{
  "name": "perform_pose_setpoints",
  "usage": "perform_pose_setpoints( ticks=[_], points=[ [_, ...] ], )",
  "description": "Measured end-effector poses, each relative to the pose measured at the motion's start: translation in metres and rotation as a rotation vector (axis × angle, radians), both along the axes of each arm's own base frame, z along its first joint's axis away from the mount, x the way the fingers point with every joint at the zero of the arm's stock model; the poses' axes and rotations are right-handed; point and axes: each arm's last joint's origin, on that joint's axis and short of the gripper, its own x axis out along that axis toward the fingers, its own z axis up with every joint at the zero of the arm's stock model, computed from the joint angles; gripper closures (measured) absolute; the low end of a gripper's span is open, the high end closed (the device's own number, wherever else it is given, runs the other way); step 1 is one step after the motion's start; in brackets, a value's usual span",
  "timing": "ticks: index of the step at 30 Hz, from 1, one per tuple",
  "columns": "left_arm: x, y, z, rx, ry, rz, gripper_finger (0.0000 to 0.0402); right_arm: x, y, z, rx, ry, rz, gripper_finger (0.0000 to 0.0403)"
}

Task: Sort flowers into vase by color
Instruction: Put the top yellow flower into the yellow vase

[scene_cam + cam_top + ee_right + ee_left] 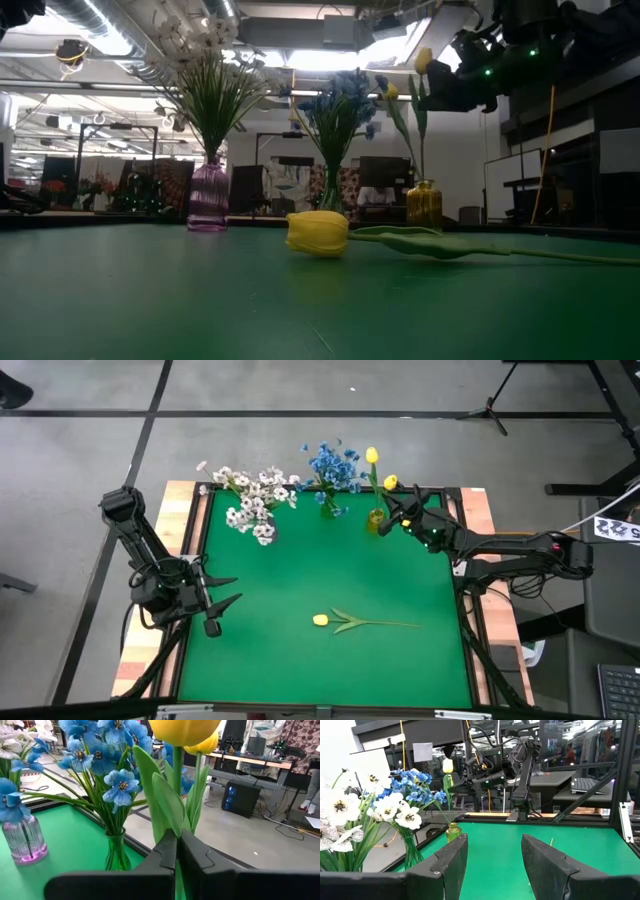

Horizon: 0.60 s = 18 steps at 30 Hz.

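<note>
Three vases (330, 508), three yellow tulips (321, 620)

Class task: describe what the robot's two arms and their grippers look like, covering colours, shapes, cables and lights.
Both arms are dark, jointed and slim. The left gripper has two black, pointed, wedge-shaped fingers. The right gripper is black too, with small green lights behind it and dark cables trailing along its arm.

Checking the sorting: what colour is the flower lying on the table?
Yellow tulip, clearest in the low view.
</note>
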Motion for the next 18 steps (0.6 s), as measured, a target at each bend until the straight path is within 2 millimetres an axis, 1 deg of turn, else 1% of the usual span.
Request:
perform_pose_setpoints(
  ticks=[4, 7, 11, 15, 18],
  points=[
    [0.0, 0.0, 0.0001, 0.0, 0.0, 0.0, 0.0219, 0.0, 0.0, -0.0004, 0.002, 0.005, 0.0, 0.0395],
    [0.0, 0.0, 0.0, 0.0, 0.0, 0.0, 0.0219, -0.0001, 0.0, -0.0008, 0.003, 0.009, 0.0, 0.0383],
    [0.0, 0.0, 0.0, 0.0, 0.0, 0.0, 0.0219, -0.0004, 0.0001, -0.0053, 0.014, 0.042, -0.001, 0.0341],
    [0.0, 0.0, 0.0, 0.0, 0.0, 0.0, 0.0219, -0.0006, 0.0001, -0.0055, 0.016, 0.045, 0.0, 0.0295],
    [0.0, 0.0, 0.0001, 0.0, 0.0, 0.0, 0.0219, -0.0006, 0.0002, -0.0058, 0.017, 0.048, 0.0, 0.0268]
  ],
)
